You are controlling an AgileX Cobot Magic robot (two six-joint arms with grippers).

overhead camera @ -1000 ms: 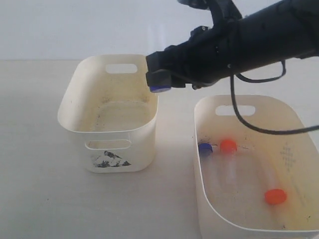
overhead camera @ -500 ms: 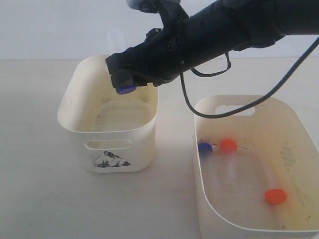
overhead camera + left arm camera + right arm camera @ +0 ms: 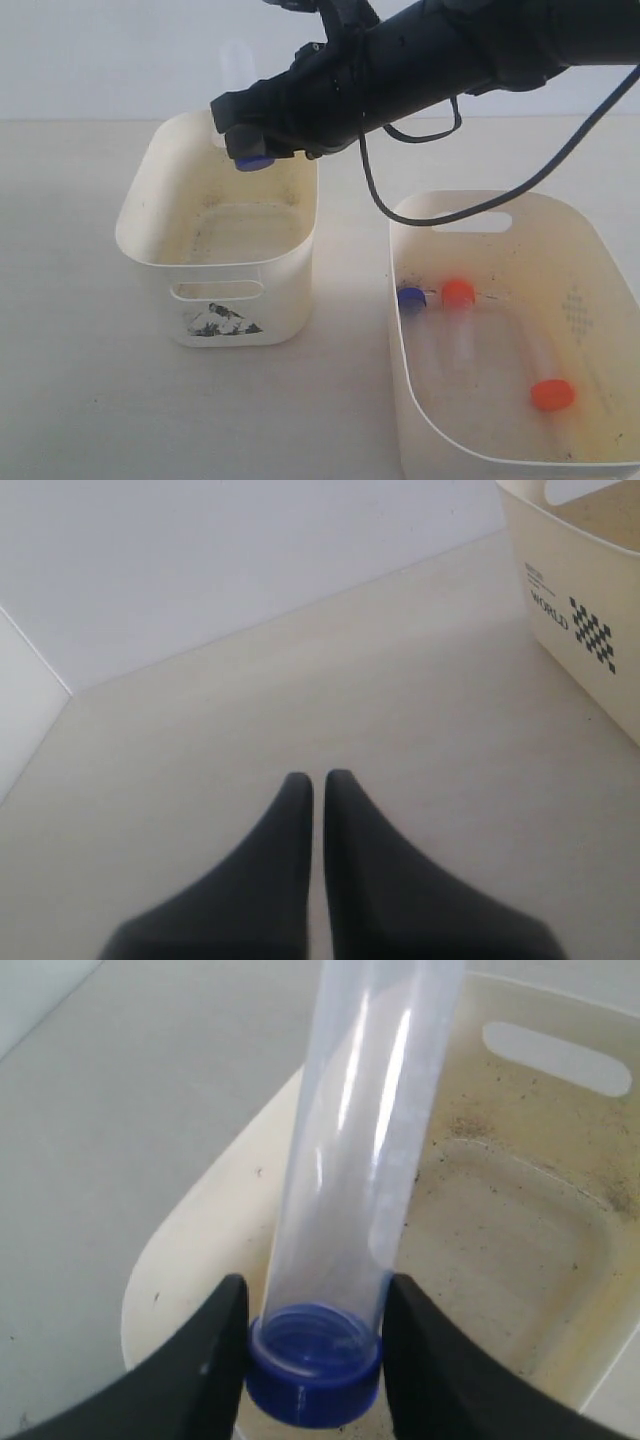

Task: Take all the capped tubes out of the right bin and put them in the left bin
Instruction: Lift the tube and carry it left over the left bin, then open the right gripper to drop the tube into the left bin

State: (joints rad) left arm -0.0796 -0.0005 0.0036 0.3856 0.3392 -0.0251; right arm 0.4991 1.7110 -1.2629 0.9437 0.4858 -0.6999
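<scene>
The right gripper (image 3: pixel 248 148) pinches a blue-capped tube (image 3: pixel 362 1150) just above its cap, cap lowest between the fingertips, above the left bin (image 3: pixel 150 205), near its far wall.

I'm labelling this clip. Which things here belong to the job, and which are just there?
Job: right gripper; held blue-capped tube; left bin; right bin; loose blue-capped tube; two orange-capped tubes.
Just there: left gripper, shut, empty; table; arm cable.
</scene>
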